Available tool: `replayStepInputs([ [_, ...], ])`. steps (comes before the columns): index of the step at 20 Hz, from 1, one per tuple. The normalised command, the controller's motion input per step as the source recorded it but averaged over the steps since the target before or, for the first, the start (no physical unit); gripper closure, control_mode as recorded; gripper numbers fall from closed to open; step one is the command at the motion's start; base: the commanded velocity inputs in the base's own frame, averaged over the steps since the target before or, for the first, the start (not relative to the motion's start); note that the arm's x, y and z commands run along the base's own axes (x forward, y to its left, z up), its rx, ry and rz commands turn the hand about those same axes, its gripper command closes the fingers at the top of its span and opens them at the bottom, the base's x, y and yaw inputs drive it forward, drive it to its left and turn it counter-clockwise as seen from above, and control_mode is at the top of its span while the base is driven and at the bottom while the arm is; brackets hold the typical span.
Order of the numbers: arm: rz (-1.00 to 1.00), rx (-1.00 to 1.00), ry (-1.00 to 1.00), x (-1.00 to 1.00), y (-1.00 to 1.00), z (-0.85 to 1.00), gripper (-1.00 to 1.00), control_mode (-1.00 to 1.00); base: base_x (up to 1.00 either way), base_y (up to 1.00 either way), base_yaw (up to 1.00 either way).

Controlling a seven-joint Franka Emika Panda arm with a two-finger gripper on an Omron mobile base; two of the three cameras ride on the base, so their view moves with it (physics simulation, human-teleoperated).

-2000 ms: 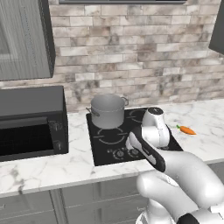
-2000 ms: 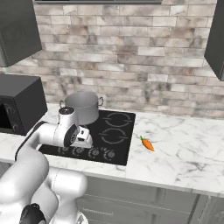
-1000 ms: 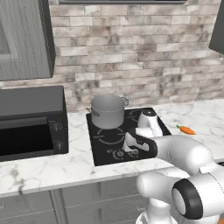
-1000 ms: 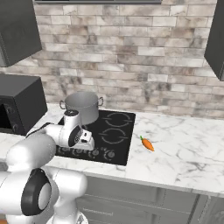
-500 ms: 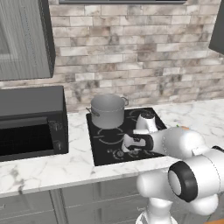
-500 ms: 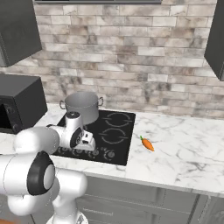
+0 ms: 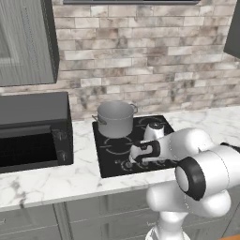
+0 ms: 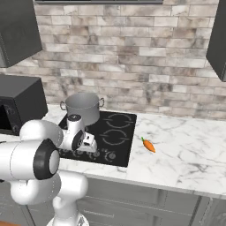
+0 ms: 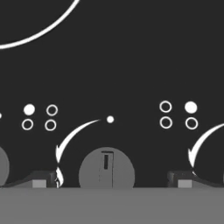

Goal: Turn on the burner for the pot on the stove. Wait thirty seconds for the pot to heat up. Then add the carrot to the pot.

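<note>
Step now: turn on the burner under the pot (image 7: 115,118). The knob is not turned yet, I think.
Stove (image 8: 121,132): flat black glass set into the worktop (image 8: 185,150), with a row of small round knobs along its front edge.
Pot place: on the stove, on the back ring at the side nearest the black box (image 7: 33,129).
Carrot (image 8: 148,145): lying flat on the worktop, just off the stove's edge on the side away from the pot. Nothing touches it.
Tool (image 9: 111,178): low over the stove's front edge, wide open, holding nothing.
Knob (image 9: 106,171): in the hand view it sits right between the two dark tips (image 9: 43,179), one tip on each side. I cannot tell if the tips touch it.
Which knob: the little dots near it show which ring it runs. The pot's ring is the back one, so check the dots first.
How to do it well: keep the knob in the middle, go straight down, close the tips softly on it, then twist along the white arrow.
Watch out: do not slide sideways to the next knob.
Later: wait for the pot to warm, then fetch the carrot.
</note>
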Motion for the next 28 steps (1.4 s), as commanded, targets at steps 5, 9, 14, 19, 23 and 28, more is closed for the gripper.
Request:
replayStepInputs([
  [5, 0.0, 0.0, -0.02, 0.15, 0.01, -0.2, -1.0, -1.0, 0.0, 0.0, 0.0],
  [9, 0.0, 0.0, 0.0, 0.02, 0.0, -0.36, 1.0, -1.0, 0.0, 0.0, 0.0],
  [14, 0.0, 0.0, 0.0, 0.0, 0.0, -0.38, 1.0, -1.0, 0.0, 0.0, 0.0],
  [19, 0.0, 0.0, 0.0, -0.01, 0.0, -0.38, 1.0, -1.0, 0.0, 0.0, 0.0],
  [23, 0.0, 0.0, 0.0, -0.08, 0.0, -0.42, 1.0, -1.0, 0.0, 0.0, 0.0],
  [28, 0.0, 0.0, 0.0, -0.15, 0.0, -0.41, 1.0, -1.0, 0.0, 0.0, 0.0],
])
